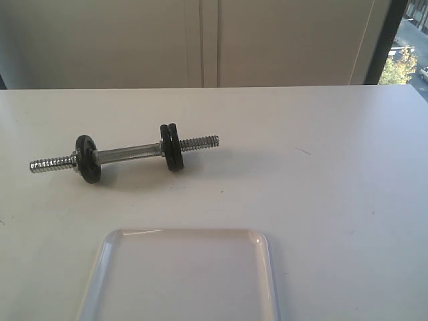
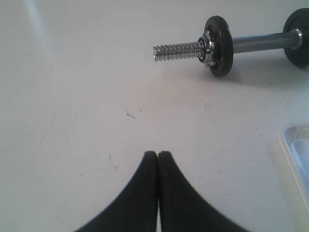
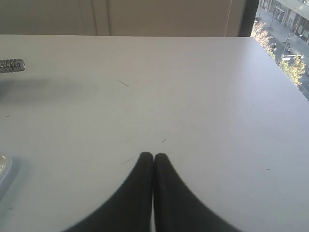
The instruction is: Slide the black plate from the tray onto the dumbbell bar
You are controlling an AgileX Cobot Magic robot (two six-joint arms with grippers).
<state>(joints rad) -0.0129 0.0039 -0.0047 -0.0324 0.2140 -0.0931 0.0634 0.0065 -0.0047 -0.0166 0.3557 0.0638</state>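
Observation:
The dumbbell bar lies on the white table, chrome with threaded ends. One black plate sits on it near its left end, behind a silver collar. Two more black plates stand pressed together near its right end. The translucent tray lies at the front, and the part that shows holds nothing. My left gripper is shut and empty over bare table, short of the bar's threaded end. My right gripper is shut and empty, off to the side of the bar's other end. Neither gripper shows in the exterior view.
The table's far edge runs along a pale wall, with a window at the far right. A corner of the tray shows in the left wrist view, and another corner of the tray in the right wrist view.

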